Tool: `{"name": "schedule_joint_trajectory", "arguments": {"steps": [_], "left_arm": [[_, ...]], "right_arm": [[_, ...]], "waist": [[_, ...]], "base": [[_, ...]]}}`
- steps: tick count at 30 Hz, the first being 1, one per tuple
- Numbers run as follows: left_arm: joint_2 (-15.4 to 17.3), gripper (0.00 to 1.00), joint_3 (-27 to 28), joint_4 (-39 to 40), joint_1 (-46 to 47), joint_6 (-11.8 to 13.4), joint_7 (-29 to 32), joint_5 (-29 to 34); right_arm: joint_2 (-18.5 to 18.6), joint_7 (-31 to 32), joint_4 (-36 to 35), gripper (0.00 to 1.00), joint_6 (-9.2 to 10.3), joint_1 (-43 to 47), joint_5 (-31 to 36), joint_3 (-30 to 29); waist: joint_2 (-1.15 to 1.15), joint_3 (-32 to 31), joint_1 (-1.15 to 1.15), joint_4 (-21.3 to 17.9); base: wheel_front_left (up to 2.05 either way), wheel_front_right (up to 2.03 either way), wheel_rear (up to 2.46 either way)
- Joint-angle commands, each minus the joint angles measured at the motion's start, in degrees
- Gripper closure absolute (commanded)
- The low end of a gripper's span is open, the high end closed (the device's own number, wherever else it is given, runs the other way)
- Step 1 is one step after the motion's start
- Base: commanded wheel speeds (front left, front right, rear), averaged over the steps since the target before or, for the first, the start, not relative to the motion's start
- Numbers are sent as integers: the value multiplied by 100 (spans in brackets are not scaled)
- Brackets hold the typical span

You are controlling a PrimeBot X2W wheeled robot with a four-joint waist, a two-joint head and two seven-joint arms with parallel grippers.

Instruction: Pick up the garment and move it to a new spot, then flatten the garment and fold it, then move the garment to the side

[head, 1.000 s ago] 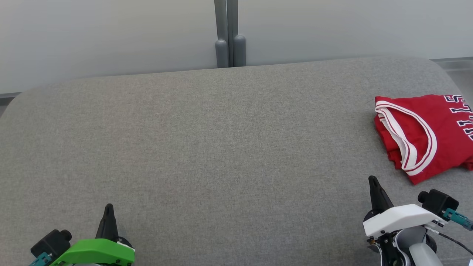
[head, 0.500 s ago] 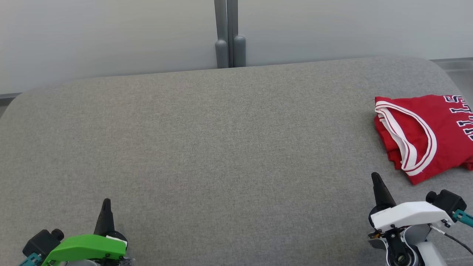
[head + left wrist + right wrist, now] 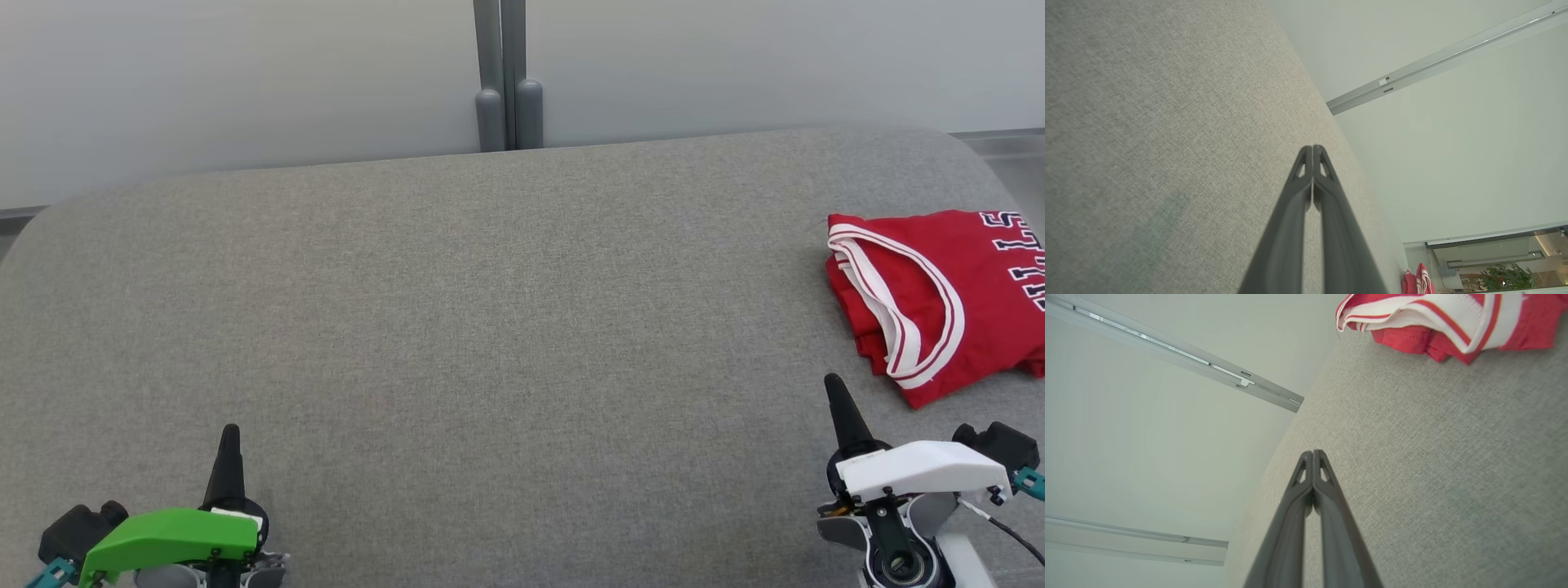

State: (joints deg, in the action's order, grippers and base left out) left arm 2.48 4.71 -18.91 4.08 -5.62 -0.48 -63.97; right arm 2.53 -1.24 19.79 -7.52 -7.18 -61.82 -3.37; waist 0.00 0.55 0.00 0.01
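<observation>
Closing stage of the task. The folded red jersey with white-and-red trim [image 3: 939, 302] lies at the right edge of the grey woven-fabric padded surface [image 3: 490, 327], unmoved over the last second. The white-housed right gripper [image 3: 833, 382] sits by the front edge toward the right corner, near the jersey but apart from it. The green-housed left gripper [image 3: 230, 431] sits toward the front-left corner. Both pairs of fingers are pressed together on nothing. Each gripper has drifted slightly outward, which suggests folding and side placement are done and the arms are settling.
</observation>
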Motion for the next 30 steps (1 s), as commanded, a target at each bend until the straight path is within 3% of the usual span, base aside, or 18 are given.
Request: {"name": "schedule_joint_trajectory", "arguments": {"steps": [1,30], "left_arm": [[42,100,34,86,122,-55,52,-173],[51,100,170,319,202,-135,454,-1633]], "right_arm": [[35,52,-103,100,2,15,-200,-33],[43,423,-373,100,1,62,-1772,-149]], "waist": [[0,-1,0,0],[0,-19,0,0]], "base": [[0,0,0],[0,0,0]]}}
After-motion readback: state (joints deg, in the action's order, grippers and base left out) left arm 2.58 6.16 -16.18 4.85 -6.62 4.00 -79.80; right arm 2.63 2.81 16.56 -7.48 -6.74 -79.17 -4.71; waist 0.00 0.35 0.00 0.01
